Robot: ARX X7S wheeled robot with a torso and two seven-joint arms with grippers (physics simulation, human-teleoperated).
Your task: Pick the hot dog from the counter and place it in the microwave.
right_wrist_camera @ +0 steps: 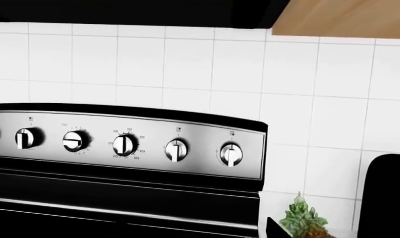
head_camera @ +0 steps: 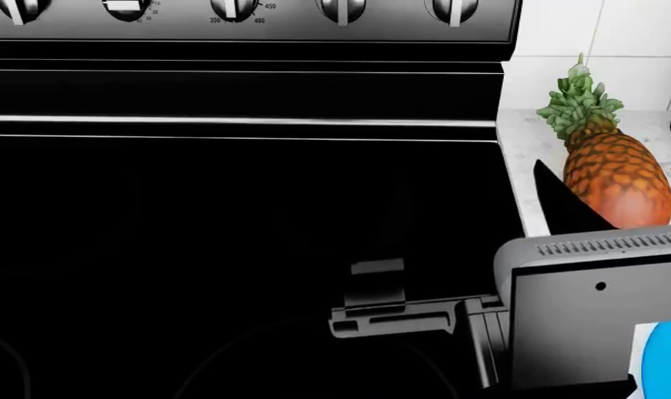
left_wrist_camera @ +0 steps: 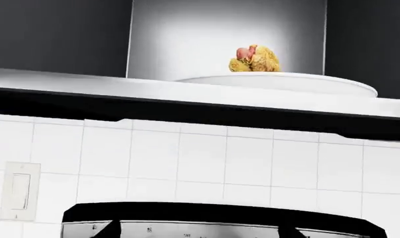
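Observation:
In the left wrist view the hot dog (left_wrist_camera: 254, 59), a small golden bun with a reddish sausage, lies on a white plate (left_wrist_camera: 318, 84) inside the open microwave (left_wrist_camera: 186, 34), above the tiled wall. My left gripper (left_wrist_camera: 200, 233) shows only as two dark fingertips (left_wrist_camera: 109, 230) set wide apart at the frame edge. It is open, empty and well below the hot dog. My right arm (head_camera: 584, 316) reaches over the black stovetop. Its grey gripper (head_camera: 402, 320) is seen side-on, and the frames do not show how its jaws stand. The white counter (head_camera: 530, 166) is at the right.
A pineapple (head_camera: 613, 174) stands on the counter right of the stove, and it also shows in the right wrist view (right_wrist_camera: 306, 220). The stove's steel control panel (right_wrist_camera: 146, 144) with several knobs runs along the back. A wall switch (left_wrist_camera: 18, 191) is on the tiles.

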